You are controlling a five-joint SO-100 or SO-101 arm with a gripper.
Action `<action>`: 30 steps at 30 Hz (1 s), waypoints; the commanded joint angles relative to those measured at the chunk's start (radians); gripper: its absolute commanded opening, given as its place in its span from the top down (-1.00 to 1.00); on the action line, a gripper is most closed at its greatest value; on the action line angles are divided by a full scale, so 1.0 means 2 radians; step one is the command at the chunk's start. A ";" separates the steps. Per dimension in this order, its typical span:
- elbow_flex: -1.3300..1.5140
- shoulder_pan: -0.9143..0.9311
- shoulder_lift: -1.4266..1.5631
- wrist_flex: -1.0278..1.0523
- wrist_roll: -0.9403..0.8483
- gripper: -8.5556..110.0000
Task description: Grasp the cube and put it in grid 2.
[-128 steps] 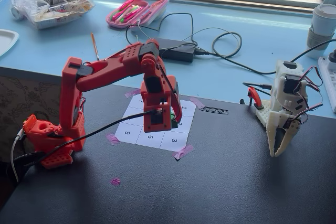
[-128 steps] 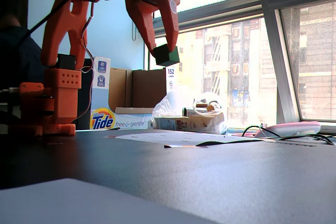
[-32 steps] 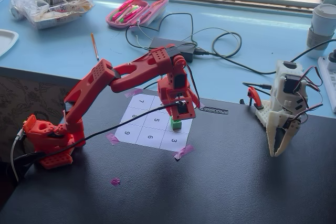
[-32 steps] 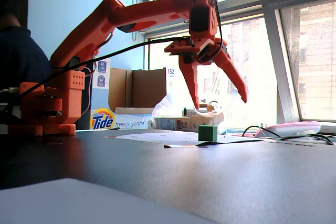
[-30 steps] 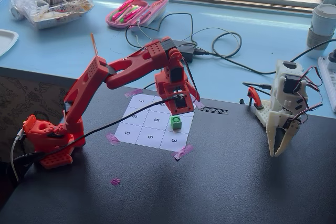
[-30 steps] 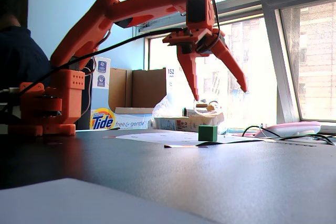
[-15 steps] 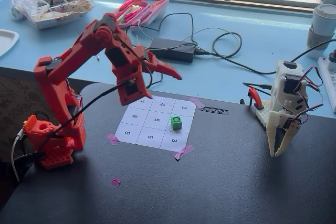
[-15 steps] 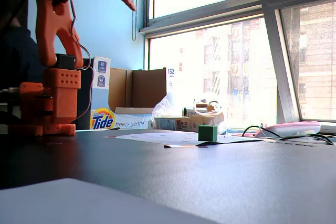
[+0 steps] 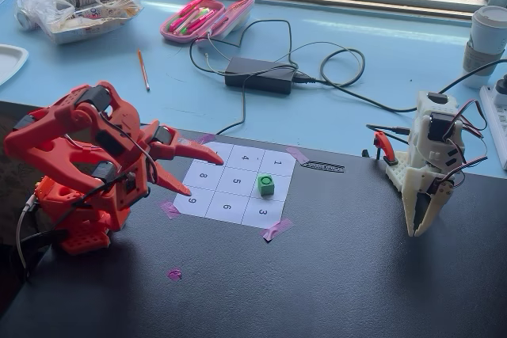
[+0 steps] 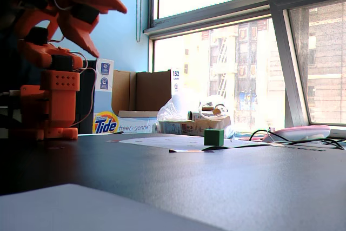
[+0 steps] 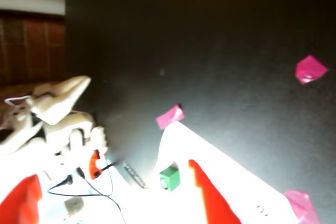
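Tabletop (image 9: 333,275), dark and matte, carries everything at hand, its far edge butting against a pale blue sill cluttered with cables, a power brick and a pink pencil case. On the left in a fixed view, the orange arm (image 9: 75,160) is folded down over its own base, still drawing back, with its open gripper over the paper's left edge. A white second arm (image 9: 428,168) hangs idle at the right edge of the table, well apart from the work.

Next in size is the numbered sheet (image 9: 210,199), pinned flat by pink tape at its corners, which is presumably why it lies square and does not curl.

From the folded arm the gripper (image 9: 202,172) juts out over the sheet's left margin, its jaws spread wide with nothing between them; in a fixed view from table level the gripper (image 10: 105,31) is high above the surface, and the wrist view shows its two red fingertips (image 11: 207,198) far apart.

Grid 2 (image 9: 269,187) sits in the sheet's right-hand column, between the cells marked 1 and 3. The cube (image 9: 266,186) rests on that cell, flat and within its borders, touching no part of the arm; it also shows at table level (image 10: 214,137) and from the wrist (image 11: 169,178). Judged from this layout, the placement looks complete.
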 commanded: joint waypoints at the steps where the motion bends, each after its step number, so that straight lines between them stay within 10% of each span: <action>1: 0.096 0.005 0.031 -0.058 -0.004 0.15; 17: 0.314 0.008 0.196 -0.049 0.000 0.16; 30: 0.329 0.009 0.203 -0.018 0.012 0.85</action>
